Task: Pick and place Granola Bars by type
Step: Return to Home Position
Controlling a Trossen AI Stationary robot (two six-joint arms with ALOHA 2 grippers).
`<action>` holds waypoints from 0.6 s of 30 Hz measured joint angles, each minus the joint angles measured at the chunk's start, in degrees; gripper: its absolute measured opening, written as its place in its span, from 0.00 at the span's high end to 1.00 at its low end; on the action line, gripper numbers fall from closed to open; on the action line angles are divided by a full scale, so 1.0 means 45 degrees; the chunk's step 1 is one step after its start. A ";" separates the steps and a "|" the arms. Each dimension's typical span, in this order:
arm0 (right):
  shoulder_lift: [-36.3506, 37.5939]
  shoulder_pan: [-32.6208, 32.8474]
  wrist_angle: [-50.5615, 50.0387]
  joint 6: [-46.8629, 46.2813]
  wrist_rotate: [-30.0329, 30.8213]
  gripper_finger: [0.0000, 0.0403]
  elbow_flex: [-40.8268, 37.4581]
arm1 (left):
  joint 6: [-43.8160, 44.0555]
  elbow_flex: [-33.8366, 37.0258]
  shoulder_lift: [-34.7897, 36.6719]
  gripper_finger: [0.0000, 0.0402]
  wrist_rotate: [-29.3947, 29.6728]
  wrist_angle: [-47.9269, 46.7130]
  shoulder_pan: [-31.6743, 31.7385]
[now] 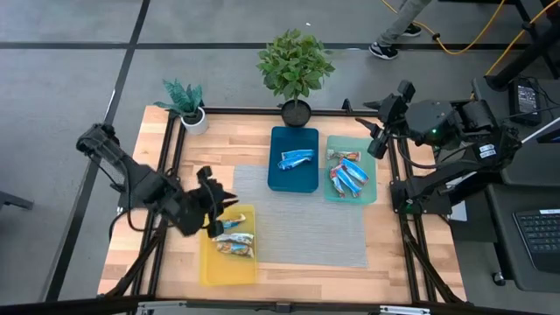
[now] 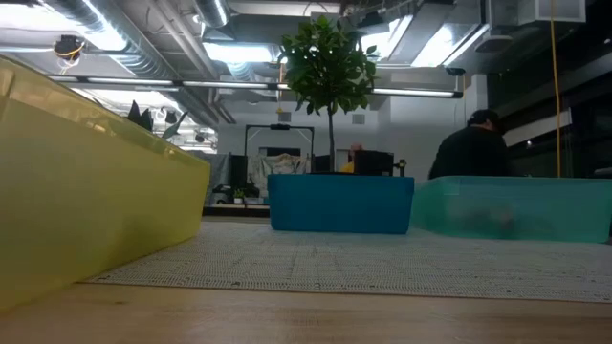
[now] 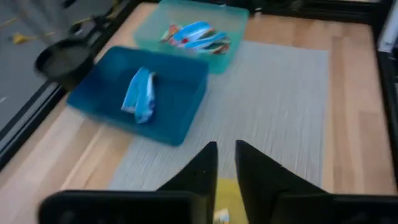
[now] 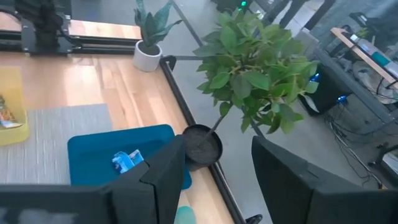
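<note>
Three granola bars with tan and orange wrappers (image 1: 234,238) lie in the yellow tray (image 1: 210,269) at the near left. Two blue bars lie in the dark blue tray (image 1: 278,179). Several red-and-blue-marked bars (image 1: 347,178) lie in the teal tray (image 1: 371,194). My left gripper (image 1: 226,199) (image 3: 226,155) hangs above the yellow tray's far edge, with a narrow gap between its fingers and nothing in it. My right gripper (image 1: 376,144) (image 4: 217,162) is raised at the table's far right, open, holding nothing.
A grey mat (image 1: 306,227) covers the table's middle, under the trays. A tall potted plant (image 1: 296,66) stands at the far edge and a small one (image 1: 185,103) at the far left corner. A person (image 2: 473,148) sits in the room beyond the table.
</note>
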State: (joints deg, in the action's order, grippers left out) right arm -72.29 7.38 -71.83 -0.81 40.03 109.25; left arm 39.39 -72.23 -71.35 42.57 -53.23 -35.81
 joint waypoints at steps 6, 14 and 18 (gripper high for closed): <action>0.0000 -0.0142 0.0005 -0.0037 0.0000 0.53 0.0000 | -0.3952 0.0000 0.0135 0.99 -0.2842 0.2185 0.2171; 0.0000 -0.0142 -0.0142 -0.0095 -0.0013 0.53 0.0000 | -0.6133 0.2179 0.0860 1.00 -0.6199 0.6130 0.4764; 0.0000 -0.0142 -0.0231 -0.0272 -0.0025 0.53 0.0000 | -0.5606 0.4625 0.1990 1.00 -0.7099 0.8635 0.5654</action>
State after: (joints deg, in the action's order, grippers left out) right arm -72.29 6.74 -72.87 -2.03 39.92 109.25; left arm 14.16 -51.42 -62.39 10.63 -14.38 -10.37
